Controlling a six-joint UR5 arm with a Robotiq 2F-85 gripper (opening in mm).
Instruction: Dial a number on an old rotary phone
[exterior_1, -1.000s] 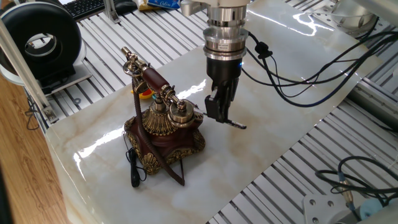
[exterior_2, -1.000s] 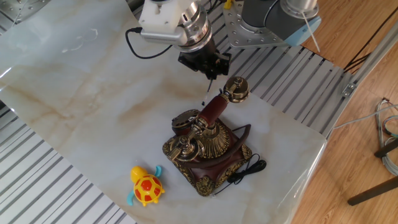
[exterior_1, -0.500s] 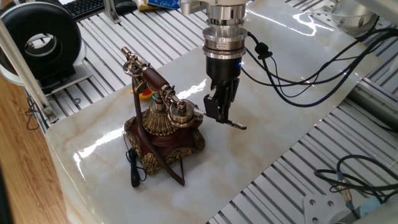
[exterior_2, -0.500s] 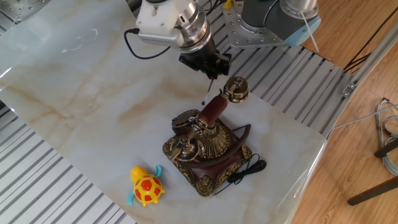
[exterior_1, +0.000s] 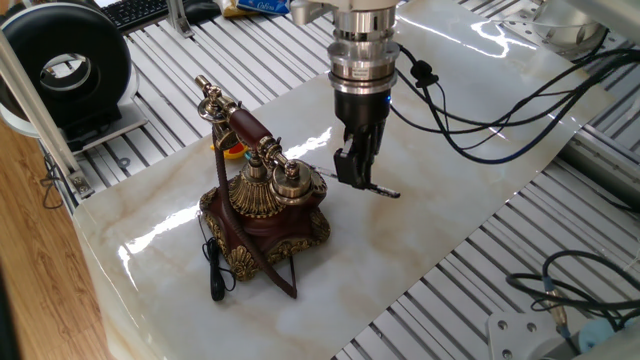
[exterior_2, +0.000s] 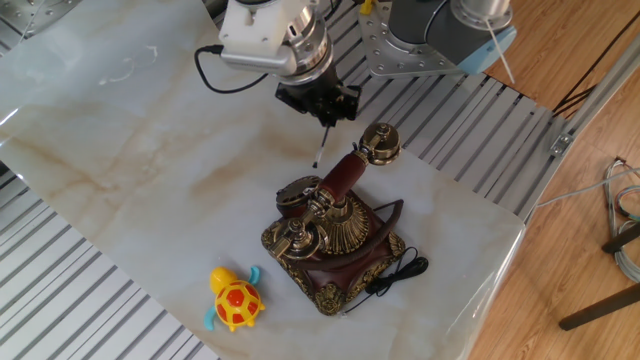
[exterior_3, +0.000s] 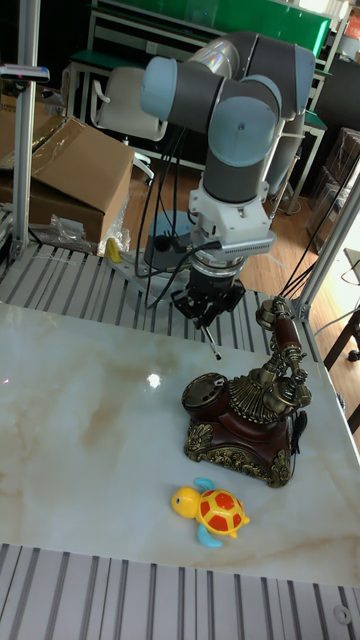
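The old rotary phone (exterior_1: 262, 205) stands upright on the marble-patterned bench (exterior_2: 120, 150), its square filigreed base flat on the surface and its dial (exterior_3: 207, 390) on the side that faces the arm. The reddish handset (exterior_2: 343, 177) lies across the tall cradle, one brass end raised well above the body, and the black cord (exterior_1: 215, 268) trails off the base onto the bench beside it. The gripper (exterior_1: 355, 171) hangs just beside the phone on the dial side, above the bench, with its jaws closed on a slim black-and-silver pen (exterior_1: 382, 190). The pen juts out below the fingers at a slant, its tip (exterior_3: 219, 354) in the air close to the dial's upper edge; none of the three views shows for certain whether tip and dial touch. A yellow toy turtle (exterior_2: 235, 298) with an orange shell and blue flippers lies on the bench on the far side of the phone from the gripper, near the base but apart from it. Black cables (exterior_1: 470, 120) loop from the wrist away from the phone.
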